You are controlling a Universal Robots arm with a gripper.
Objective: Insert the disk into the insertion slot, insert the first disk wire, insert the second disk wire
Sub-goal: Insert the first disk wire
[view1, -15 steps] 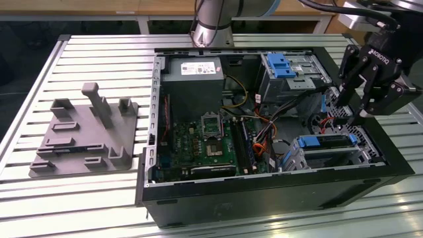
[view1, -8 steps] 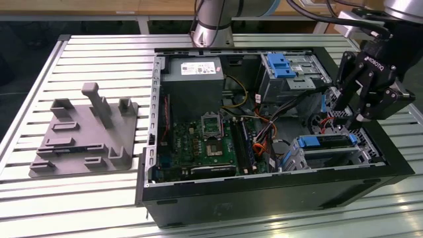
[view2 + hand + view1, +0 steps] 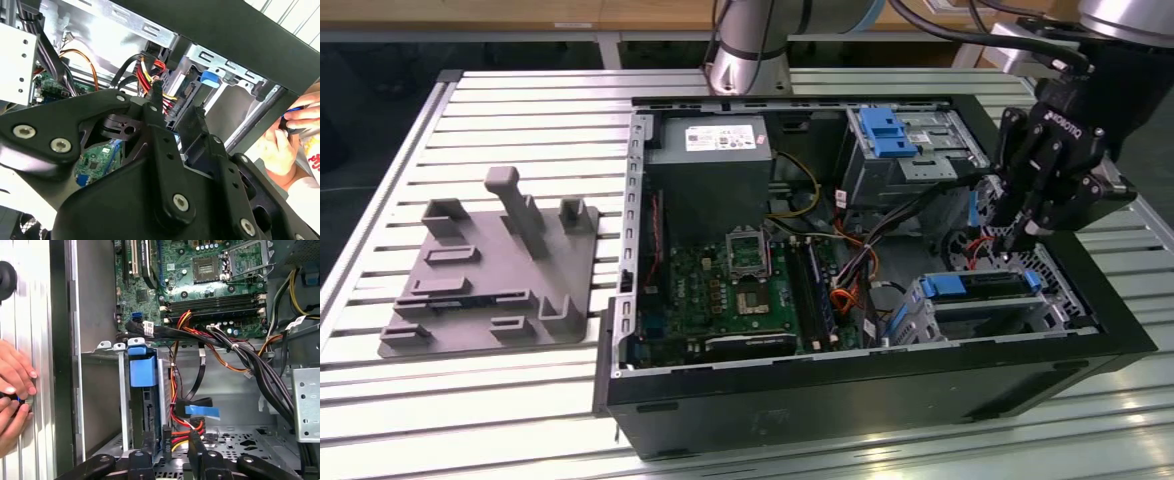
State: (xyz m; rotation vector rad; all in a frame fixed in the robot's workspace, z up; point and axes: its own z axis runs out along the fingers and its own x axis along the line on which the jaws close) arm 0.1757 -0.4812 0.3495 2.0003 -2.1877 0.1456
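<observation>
We see the black computer case lying open on the slatted aluminium table. The disk, a flat silver-grey hard drive in a bright blue plastic carrier, already sits inside the insertion slot, a small cage of perforated silver sheet metal in the case's corner towards the exterior view's right. In the first wrist view the carrier's blue end tab stands at the cage's mouth.

The black robot gripper hangs just above that cage, reaching into the case. In the first wrist view a black plug on red, yellow and black wires stands against the disk's edge, right at the gripper; whether the gripper is clamped on it or released we cannot tell. A blue flat plug on a black cable lies apart from the disk, just beside those wires.

A person's hands are at the table outside the case wall (a hand shows in the second wrist view too). A grey plastic fixture stands on the table, well apart, at the exterior view's left.
</observation>
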